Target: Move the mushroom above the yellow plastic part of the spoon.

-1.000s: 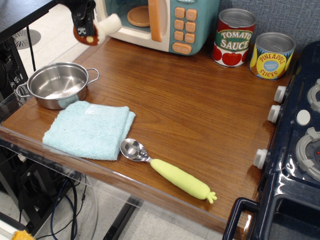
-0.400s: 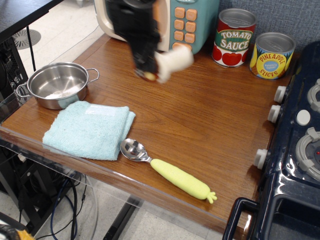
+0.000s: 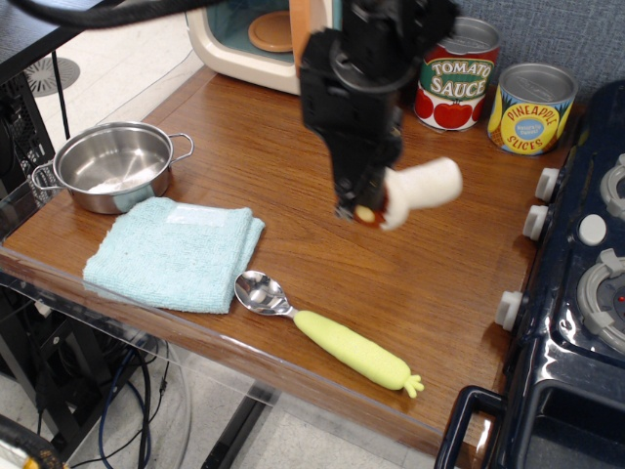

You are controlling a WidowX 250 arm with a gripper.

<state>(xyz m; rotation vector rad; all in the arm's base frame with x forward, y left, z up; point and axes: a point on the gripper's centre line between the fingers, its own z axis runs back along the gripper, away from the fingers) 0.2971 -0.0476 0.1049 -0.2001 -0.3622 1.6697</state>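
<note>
Observation.image shows the gripper (image 3: pixel 363 207) clamped on the mushroom (image 3: pixel 415 191) by its cap, stem sideways, carried clear of the table (image 3: pixel 293 176) toward the spoon (image 3: pixel 327 331).

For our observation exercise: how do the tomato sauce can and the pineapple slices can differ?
The tomato sauce can has a red and green label; the pineapple slices can is yellow with a blue badge. The tomato sauce can stands taller and farther left, partly behind the arm; the pineapple slices can is unobstructed. Both stand upright with silver tops.
</note>
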